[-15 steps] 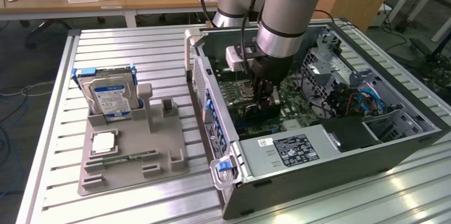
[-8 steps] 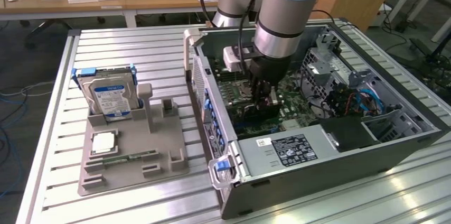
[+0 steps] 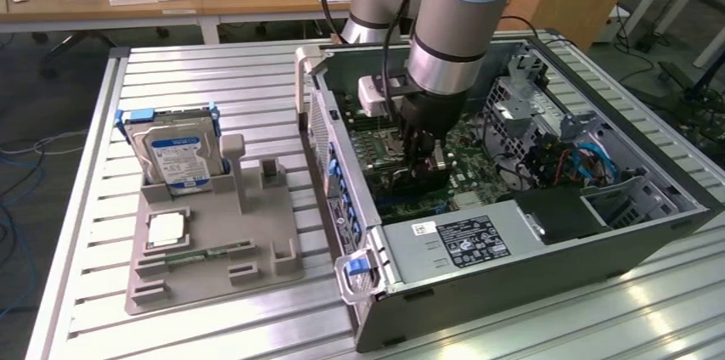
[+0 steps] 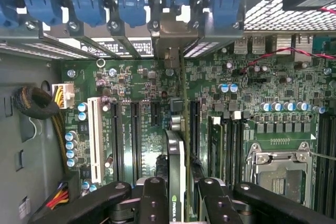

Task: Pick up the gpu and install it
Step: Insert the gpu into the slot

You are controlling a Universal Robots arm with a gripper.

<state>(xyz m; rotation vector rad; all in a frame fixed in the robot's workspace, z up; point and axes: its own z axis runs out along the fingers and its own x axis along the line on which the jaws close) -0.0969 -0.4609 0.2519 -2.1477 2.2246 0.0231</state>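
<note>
In the wrist view the gpu (image 4: pixel 177 166) appears edge-on as a thin dark card with a green logo, standing upright over the motherboard (image 4: pixel 142 87) between the black expansion slots. Its silver bracket (image 4: pixel 170 43) reaches the rear slot openings of the case. My gripper (image 4: pixel 181 203) is shut on the card, one black finger (image 4: pixel 152 198) on each side. Whether the card sits fully in its slot I cannot tell. In the exterior view the gripper (image 3: pixel 422 165) reaches down inside the open computer case (image 3: pixel 544 284), above the motherboard (image 3: pixel 385 135).
A hard drive (image 3: pixel 176 152) with a blue-white label stands in a grey fixture (image 3: pixel 261 262) at the exterior view's left, with a silver chip (image 3: pixel 166 230) and a green memory stick (image 3: pixel 210 251). The power supply (image 3: pixel 476 241), drive cage and cables crowd the case. The CPU socket (image 4: pixel 275 174) lies beside the card.
</note>
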